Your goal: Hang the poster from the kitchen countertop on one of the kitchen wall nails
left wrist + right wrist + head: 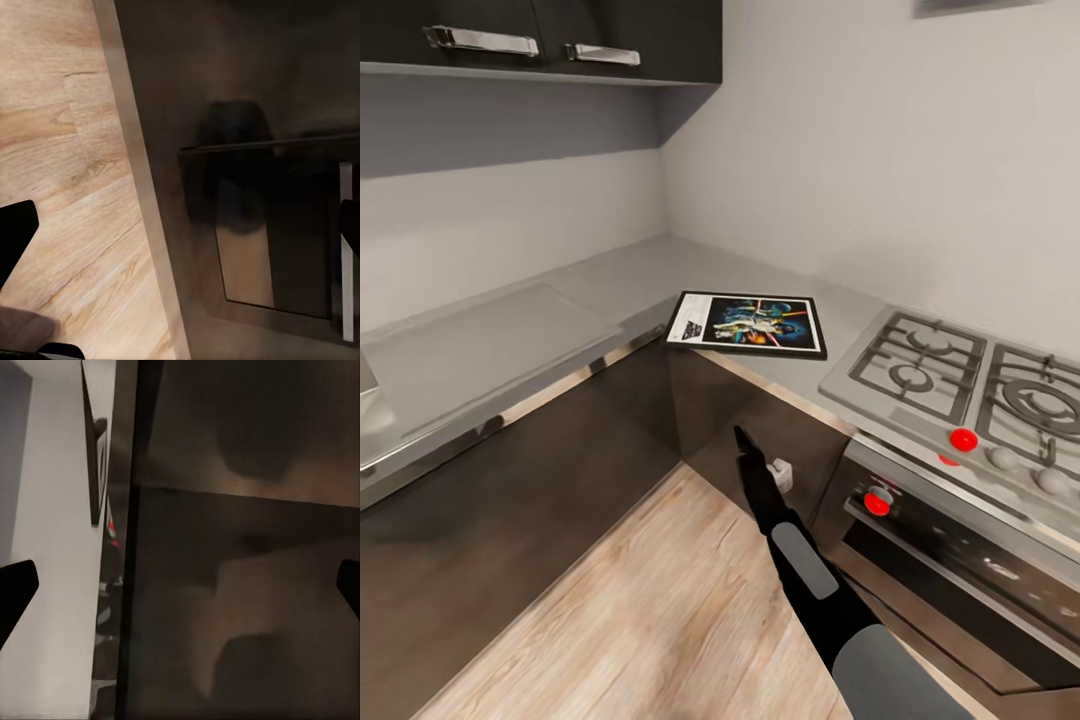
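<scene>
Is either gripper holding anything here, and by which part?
Nothing is held. The poster lies flat on the kitchen countertop, untouched; the right gripper is below the counter edge.

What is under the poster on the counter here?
The black-framed Star Wars poster lies flat on the light grey L-shaped countertop, its near edge at the counter's front. Dark glossy cabinet fronts stand below. The surface beneath it is covered.

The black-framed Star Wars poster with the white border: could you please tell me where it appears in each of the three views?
Head view: the black-framed Star Wars poster lies flat at the light grey countertop's front edge, beside the steel gas hob.
Left wrist view: light wooden floor and cabinet front.
Right wrist view: a thin dark strip may be its frame edge-on; I cannot tell.
Shared landmark: the dark glossy cabinet fronts.
</scene>
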